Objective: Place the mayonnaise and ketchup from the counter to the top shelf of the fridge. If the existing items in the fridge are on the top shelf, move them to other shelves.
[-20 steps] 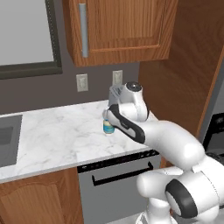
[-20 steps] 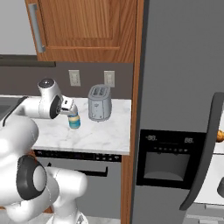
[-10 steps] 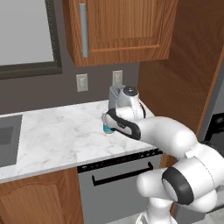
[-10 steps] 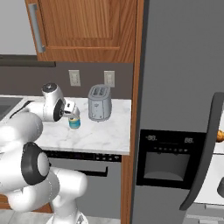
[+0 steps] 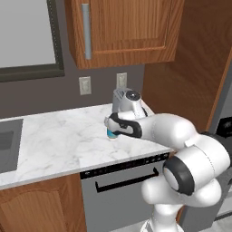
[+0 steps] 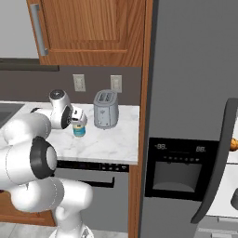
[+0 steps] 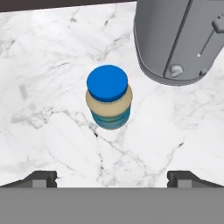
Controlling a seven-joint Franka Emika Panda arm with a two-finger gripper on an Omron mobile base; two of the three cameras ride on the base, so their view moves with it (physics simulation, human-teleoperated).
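Hand view looks straight down on the mayonnaise (image 7: 108, 98): squat jar, blue lid, creamy body, blue band, upright on the counter (image 7: 52, 131), well clear of both fingertips (image 7: 41, 178), which sit wide apart at the bottom edge w/ nothing between them, so the gripper (image 7: 112, 179) is released and empty. The toaster (image 7: 179, 39) is near the jar in that view, top-right, cut off by the frame. Left base view: mayonnaise (image 5: 111, 133) is mostly hidden behind the wrist, only a sliver of blue band shows; gripper (image 5: 110, 124) sits right over it, jaws too small to read there. The toaster (image 5: 121, 99) is mostly blocked by the arm. Right base view gives the cleanest side look: jar (image 6: 79, 129) stands on the marble counter (image 6: 107, 142), just left of the toaster (image 6: 106, 109), gripper (image 6: 79, 117) directly above its lid, contact can't be told. This view also has the fridge (image 6: 195, 93), w/ dark handle and black dispenser panel, door partly ajar at the right edge; an orange fruit (image 6: 234, 144) and a grey jar (image 6: 234, 199) peek past the handle, both cut off, shelf level hard to tell.
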